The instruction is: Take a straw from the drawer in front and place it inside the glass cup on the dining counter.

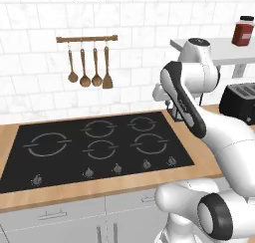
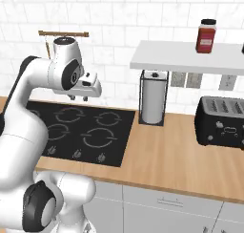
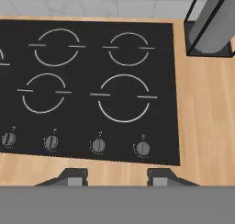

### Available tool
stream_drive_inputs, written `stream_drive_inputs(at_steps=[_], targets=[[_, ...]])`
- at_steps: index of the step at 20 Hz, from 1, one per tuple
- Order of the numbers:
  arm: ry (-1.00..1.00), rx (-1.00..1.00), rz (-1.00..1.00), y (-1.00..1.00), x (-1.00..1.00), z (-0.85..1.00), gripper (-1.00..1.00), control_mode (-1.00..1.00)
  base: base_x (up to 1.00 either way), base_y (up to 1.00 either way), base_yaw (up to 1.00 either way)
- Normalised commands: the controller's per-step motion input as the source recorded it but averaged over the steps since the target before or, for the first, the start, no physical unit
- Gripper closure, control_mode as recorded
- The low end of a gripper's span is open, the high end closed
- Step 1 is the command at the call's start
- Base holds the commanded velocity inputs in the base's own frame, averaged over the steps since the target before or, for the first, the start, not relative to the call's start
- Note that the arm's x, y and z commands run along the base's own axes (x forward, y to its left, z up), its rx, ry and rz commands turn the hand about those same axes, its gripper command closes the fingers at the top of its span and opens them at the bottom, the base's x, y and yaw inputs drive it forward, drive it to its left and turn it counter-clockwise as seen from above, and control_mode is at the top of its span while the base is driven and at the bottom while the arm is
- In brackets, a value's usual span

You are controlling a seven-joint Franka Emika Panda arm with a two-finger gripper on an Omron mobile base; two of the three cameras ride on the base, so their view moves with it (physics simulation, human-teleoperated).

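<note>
White tiled wall runs behind a wood counter (image 2: pixel 181 155) that carries a black cooktop (image 1: pixel 94 147) with five ring burners and a row of small knobs along its front edge. Wooden utensils (image 1: pixel 89 67) hang from a rail on the tiles. The arm is folded high, and its gripper (image 3: pixel 117 177) hovers above the cooktop, pointing down at it; the two fingertips (image 3: pixel 73 177) stand apart with nothing between them. Beside the cooktop stands a paper towel roll (image 2: pixel 153 98) in a black frame, then a black toaster (image 2: pixel 224 122). A red jar (image 2: pixel 206 36) sits on the white shelf (image 2: pixel 186 58). Below the counter edge, a pale grey drawer (image 2: pixel 169 201) front is closed.
</note>
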Motion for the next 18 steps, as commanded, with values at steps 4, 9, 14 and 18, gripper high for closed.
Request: stream_drive_inputs(at_steps=[4, 9, 14, 18], targets=[[-0.03, 0.00, 0.00, 0.00, -0.09, 0.00, -1.00, 1.00, -0.28, 0.08, -0.01], [0.00, 0.00, 0.00, 0.00, 0.00, 0.00, -1.00, 1.00, -0.80, 0.58, -0.24], [0.00, 0.00, 0.00, 0.00, 0.00, 0.00, -1.00, 1.00, -0.58, 0.87, -0.41], [0.00, 0.00, 0.00, 0.00, 0.00, 0.00, -1.00, 1.00, -0.31, 0.92, -0.49]])
